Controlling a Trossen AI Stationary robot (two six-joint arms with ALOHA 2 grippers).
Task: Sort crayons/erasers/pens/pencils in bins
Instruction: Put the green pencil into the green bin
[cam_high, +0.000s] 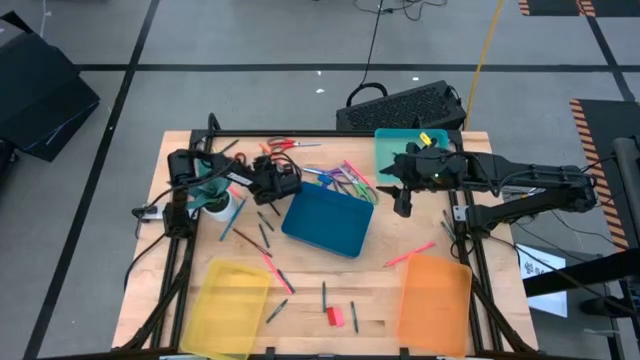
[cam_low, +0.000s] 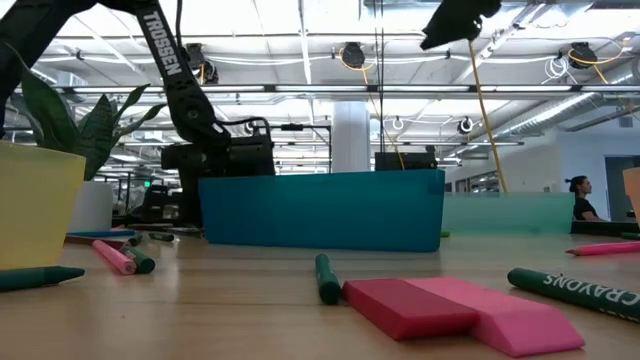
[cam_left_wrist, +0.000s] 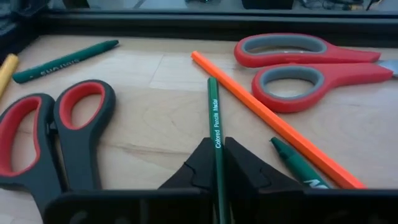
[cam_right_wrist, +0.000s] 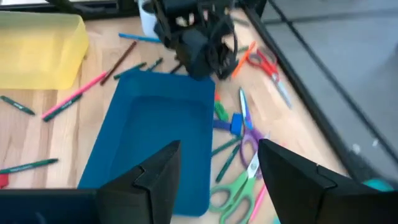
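The left gripper (cam_left_wrist: 217, 180), low at the table's far side beside the dark blue bin (cam_high: 328, 222), is clamped on a green pencil (cam_left_wrist: 214, 118) – presumably for sorting – while the right gripper (cam_right_wrist: 217, 171) hangs spread and empty above that bin; a pink eraser (cam_low: 460, 310) lies near the front edge, the dark blue bin looking empty.

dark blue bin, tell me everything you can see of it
The dark blue bin is an opaque, shallow rectangular plastic tray with a low rim and rounded corners, looking empty inside. It sits flat mid-table, turned askew to the table edges. Scissors and pens lie just beyond its far side. The left gripper is low by its far left corner; the open right gripper hangs to its right.
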